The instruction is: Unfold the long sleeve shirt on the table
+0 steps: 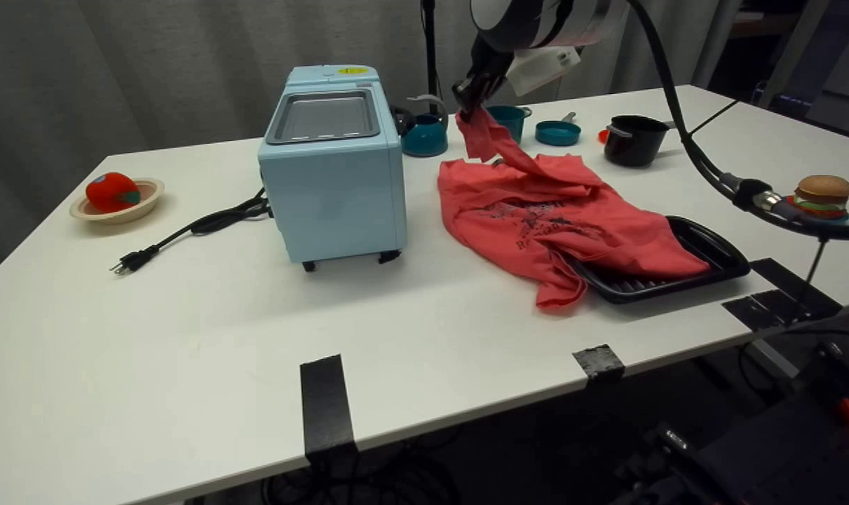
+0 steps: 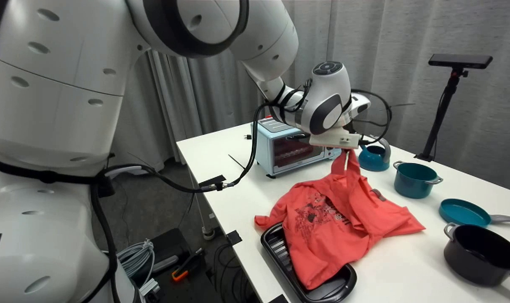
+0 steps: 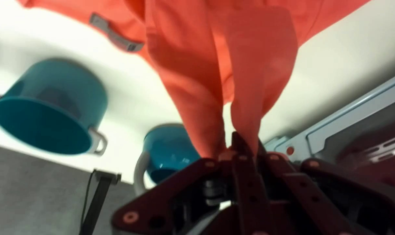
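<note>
The coral-red long sleeve shirt [image 1: 515,210] lies bunched and partly spread on the white table [image 1: 207,351], dark chest print upward. In an exterior view its lower part [image 2: 318,227] overlaps a black tray, and a sleeve hangs past the tray's edge onto the table. My gripper [image 1: 468,111] is shut on a piece of the shirt and holds it raised above the table, towards the back. In the wrist view, two strips of the shirt [image 3: 190,71] run up to the fingertips [image 3: 244,143]. A grey label shows on the shirt's edge there.
A light blue toaster oven [image 1: 336,189] stands beside the shirt. A teal kettle [image 2: 373,159], teal pot [image 2: 414,181], teal pan [image 2: 461,212] and black pot [image 2: 482,256] stand behind and beside it. The black tray [image 1: 729,272] lies partly under the shirt. A toy burger [image 1: 820,196] sits at the far right.
</note>
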`<state>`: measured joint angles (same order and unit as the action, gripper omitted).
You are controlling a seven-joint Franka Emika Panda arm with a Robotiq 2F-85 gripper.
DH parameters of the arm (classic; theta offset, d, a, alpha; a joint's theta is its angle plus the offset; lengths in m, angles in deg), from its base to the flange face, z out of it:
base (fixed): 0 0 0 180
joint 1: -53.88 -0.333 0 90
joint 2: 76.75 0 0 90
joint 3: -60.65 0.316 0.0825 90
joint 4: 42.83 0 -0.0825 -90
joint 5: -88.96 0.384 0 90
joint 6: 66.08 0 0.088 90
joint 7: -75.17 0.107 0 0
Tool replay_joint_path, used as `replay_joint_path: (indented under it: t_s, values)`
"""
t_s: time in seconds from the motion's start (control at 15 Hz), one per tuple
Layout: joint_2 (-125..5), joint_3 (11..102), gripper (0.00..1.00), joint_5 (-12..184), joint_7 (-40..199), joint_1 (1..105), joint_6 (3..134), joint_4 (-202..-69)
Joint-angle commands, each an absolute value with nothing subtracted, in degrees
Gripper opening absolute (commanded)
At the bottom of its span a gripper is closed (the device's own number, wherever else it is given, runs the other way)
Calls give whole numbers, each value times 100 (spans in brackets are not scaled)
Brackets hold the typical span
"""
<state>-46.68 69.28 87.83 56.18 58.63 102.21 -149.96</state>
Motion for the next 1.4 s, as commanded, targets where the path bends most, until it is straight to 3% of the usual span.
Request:
replay_joint_path:
  t_s: [0.0, 0.27, 0.53, 0.73, 0.8, 0.87, 1.0, 1.07, 1.33]
  values:
    - [-5173, 6348, 1, 8281, 5753, 5804, 10945, -15352]
    - [-5536, 5148, 1, 7924, 6182, 5443, 11139, -15570]
    - [-5893, 3568, 1, 7325, 6894, 4668, 10378, -15739]
    - [-6078, 2920, 1, 6855, 7421, 4301, 9658, -15783]
    - [-6131, 2811, 29, 6742, 7542, 4217, 9339, -15786]
    - [-6166, 2728, 30, 6647, 7671, 4160, 9107, -15787]
    - [-6240, 2709, 44, 6619, 7821, 4095, 8616, -15784]
    - [-6328, 3212, 51, 6313, 8069, 4555, 8372, -15739]
    - [-6425, 3752, 81, 6120, 8356, 4887, 7743, -15690]
